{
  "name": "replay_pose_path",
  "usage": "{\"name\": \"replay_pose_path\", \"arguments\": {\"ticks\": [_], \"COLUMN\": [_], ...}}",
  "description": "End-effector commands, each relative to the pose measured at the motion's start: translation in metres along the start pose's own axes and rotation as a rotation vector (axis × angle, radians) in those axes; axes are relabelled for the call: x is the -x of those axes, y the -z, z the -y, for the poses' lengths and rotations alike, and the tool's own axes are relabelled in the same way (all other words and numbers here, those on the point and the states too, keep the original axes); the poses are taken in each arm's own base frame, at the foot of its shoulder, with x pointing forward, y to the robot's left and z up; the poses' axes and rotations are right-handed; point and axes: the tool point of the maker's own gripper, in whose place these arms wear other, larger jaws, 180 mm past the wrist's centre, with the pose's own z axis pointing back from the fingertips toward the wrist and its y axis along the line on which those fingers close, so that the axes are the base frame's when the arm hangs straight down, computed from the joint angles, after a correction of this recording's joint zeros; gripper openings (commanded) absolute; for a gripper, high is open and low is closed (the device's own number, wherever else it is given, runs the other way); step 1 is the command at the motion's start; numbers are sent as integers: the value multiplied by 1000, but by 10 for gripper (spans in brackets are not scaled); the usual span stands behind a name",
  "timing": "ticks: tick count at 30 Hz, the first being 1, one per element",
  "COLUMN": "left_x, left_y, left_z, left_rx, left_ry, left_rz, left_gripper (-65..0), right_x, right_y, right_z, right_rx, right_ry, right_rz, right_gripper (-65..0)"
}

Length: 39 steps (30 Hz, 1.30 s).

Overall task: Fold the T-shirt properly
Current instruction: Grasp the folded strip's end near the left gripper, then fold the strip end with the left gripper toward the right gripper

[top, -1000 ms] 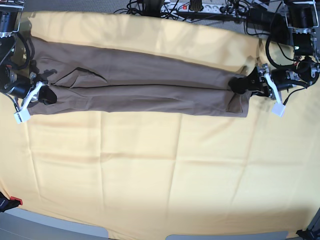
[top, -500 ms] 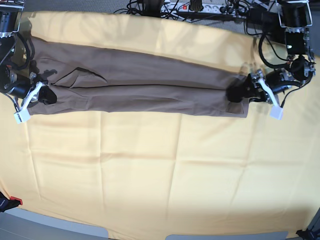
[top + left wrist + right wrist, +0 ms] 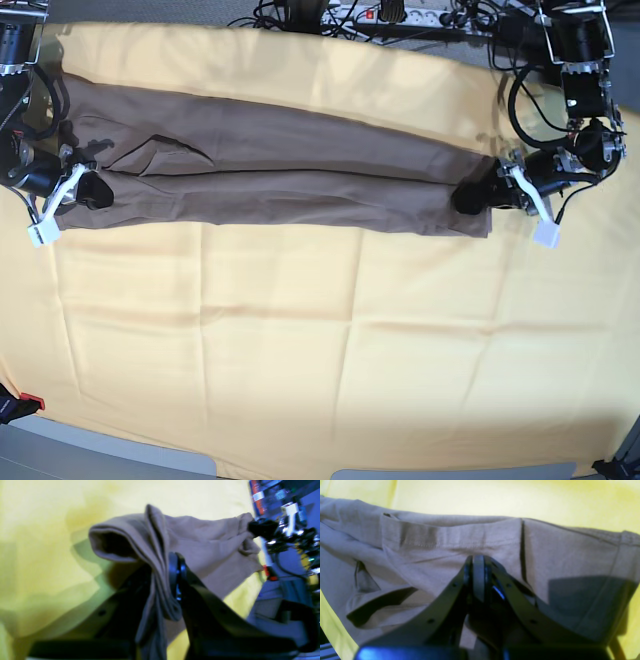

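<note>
The T-shirt, folded into a long taupe band, lies across the upper part of the base view on the pale-yellow cloth covering the table, running from the upper left to the right; its two long layers meet along a dark seam line down the middle. The left gripper, at the right of that view, has its fingers pinching a bunched, lifted corner of the shirt; the wrist view shows fabric draped between them. The right gripper, at the left edge, has its fingers pressed together on the shirt's hem; the cloth there lies flat.
</note>
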Motion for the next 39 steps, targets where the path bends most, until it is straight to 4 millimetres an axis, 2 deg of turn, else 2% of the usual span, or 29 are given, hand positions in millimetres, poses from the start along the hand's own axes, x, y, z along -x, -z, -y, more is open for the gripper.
{"name": "replay_pose_path", "arguments": {"ticks": [1,3,8,12,23,30,35,39], "left_x": [-12,-15,-13,-17,-6,7,15,18], "left_y": [0,0,2,11,67,106,134,143], "left_z": [14,24,31,50,109,157,172,183], "left_rx": [59,115,131,173,382,532,515,532], "left_ry": [32,56,86,125,75,21,26,20], "left_rz": [23,21,-23,-4,105,115,106,108], "left_gripper": [-650,-650,-650,-650,-650,-650,-650,-650], "right_x": [9,9,9,9,9,11,13,14], "right_y": [-4,-4,-4,-4,-4,-4,-5,-5], "right_z": [8,8,8,8,8,8,8,8], "right_rx": [36,36,36,36,36,36,36,36], "right_ry": [-17,-17,-17,-17,-17,-17,-16,-16], "right_rz": [-61,-61,-61,-61,-61,-73,-86,-91], "right_gripper": [-650,-650,-650,-650,-650,-650,-650,-650]}}
